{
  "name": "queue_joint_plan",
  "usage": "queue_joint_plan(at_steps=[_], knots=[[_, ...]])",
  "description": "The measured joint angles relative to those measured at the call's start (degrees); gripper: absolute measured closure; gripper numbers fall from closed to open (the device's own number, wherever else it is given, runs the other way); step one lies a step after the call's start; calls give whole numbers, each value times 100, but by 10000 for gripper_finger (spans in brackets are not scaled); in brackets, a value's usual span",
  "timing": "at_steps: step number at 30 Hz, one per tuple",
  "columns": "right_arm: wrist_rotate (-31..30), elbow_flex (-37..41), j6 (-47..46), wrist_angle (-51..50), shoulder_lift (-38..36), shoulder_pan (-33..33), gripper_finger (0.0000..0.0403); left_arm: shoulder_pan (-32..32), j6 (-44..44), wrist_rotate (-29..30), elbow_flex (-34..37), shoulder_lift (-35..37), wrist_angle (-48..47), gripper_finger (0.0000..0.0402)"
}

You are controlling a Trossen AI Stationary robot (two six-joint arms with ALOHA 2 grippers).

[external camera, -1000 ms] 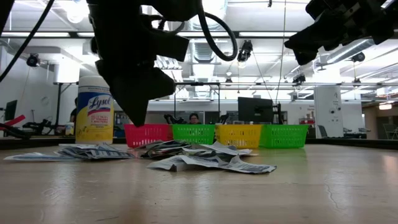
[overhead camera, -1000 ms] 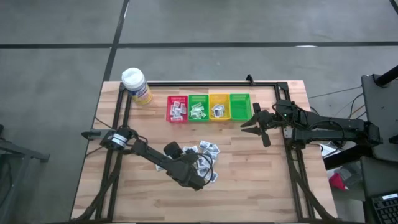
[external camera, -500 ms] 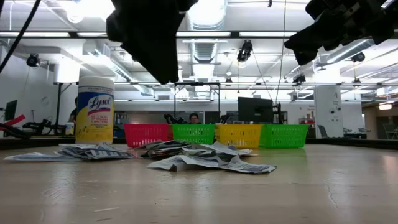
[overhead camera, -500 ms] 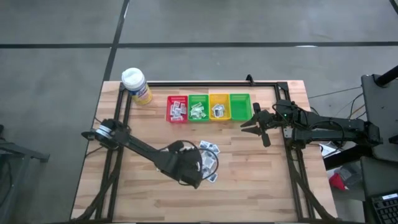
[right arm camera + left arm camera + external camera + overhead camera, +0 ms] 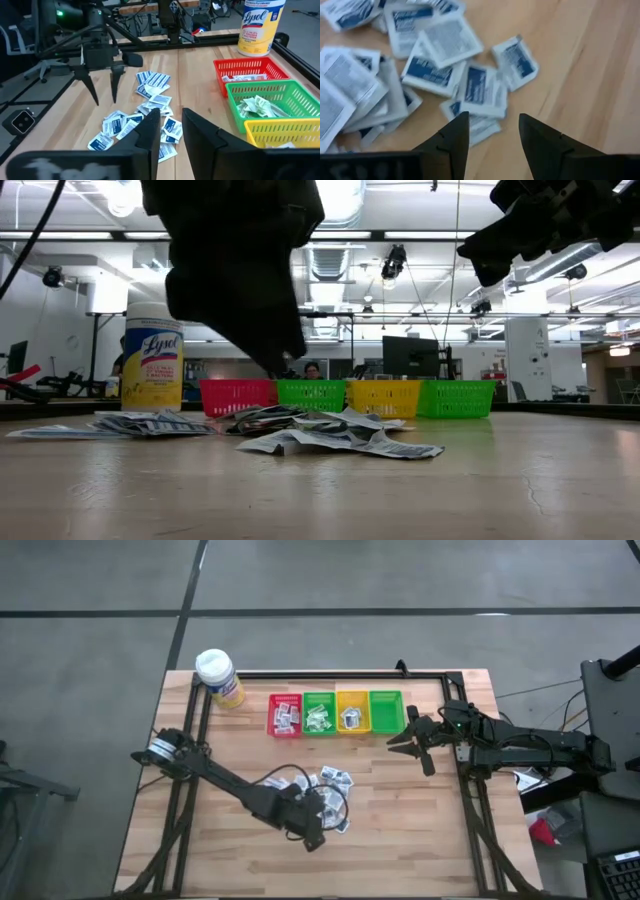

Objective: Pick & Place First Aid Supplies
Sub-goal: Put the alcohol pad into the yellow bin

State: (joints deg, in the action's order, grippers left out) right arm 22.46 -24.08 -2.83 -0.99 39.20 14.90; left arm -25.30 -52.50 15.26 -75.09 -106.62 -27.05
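Hovering with its fingers spread and empty, the left gripper [image 5: 312, 837] hangs above the near edge of the first aid supplies [image 5: 327, 795], a loose heap of flat, crinkled white sachets with blue and grey print on the bare wooden table [image 5: 420, 830]. Sachets lie just ahead of its tips, overlapping at mixed angles. Well apart, the right gripper [image 5: 400, 740] waits, fingers parted, beside the green bin [image 5: 385, 711].
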Motion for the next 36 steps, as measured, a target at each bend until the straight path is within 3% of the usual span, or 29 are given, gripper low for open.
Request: queue_joint_plan(at_steps=[4, 13, 21, 26, 32, 36], knots=[[0, 0, -20, 7, 0, 0, 335, 18, 251, 25, -2, -18, 390, 236], [0, 0, -20, 4, 0, 0, 323, 259, 1948, -234, -9, -18, 755, 236], [0, 0, -16, 0, 0, 0, 314, 357, 1895, -342, -153, -82, 804, 239], [-2, 0, 4, -4, 0, 2, 317, 355, 1964, -420, -888, -655, 540, 239], [-2, 0, 3, -12, 0, 2, 330, 449, 1508, -270, -2240, -1544, -1138, 239], [-2, 0, 36, -13, -2, 2, 335, 464, 1487, -152, -2781, -1808, -1053, 239]])
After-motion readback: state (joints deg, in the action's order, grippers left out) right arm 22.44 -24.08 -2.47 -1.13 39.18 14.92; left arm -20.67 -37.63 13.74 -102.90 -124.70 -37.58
